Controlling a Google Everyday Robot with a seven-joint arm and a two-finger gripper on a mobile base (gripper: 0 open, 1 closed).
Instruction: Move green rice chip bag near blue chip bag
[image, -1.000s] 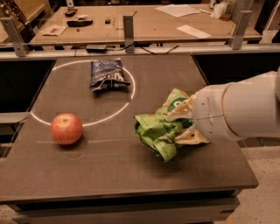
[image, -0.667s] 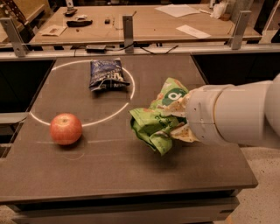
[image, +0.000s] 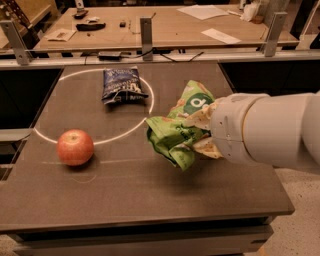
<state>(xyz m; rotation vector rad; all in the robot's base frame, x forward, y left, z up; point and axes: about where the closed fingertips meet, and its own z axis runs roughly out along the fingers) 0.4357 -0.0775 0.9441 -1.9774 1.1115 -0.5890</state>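
Note:
The green rice chip bag (image: 175, 132) is crumpled and held just above the dark table, right of centre. My gripper (image: 202, 131) is at the end of the thick white arm (image: 270, 132), which comes in from the right. It is shut on the bag's right side and mostly hidden by the bag and the arm. The blue chip bag (image: 121, 85) lies flat at the back of the table, inside the white circle, up and to the left of the green bag. A gap of bare table separates the two bags.
A red apple (image: 75, 147) sits at the table's left, on the white painted circle line (image: 47, 136). The table (image: 150, 200) ends at a front edge and a right edge. Behind it stands a wooden bench (image: 165, 25) with papers, tools and metal posts.
The arm has carried the green bag to the left and a little toward the back, closer to the blue bag. The apple and the blue bag have not moved.

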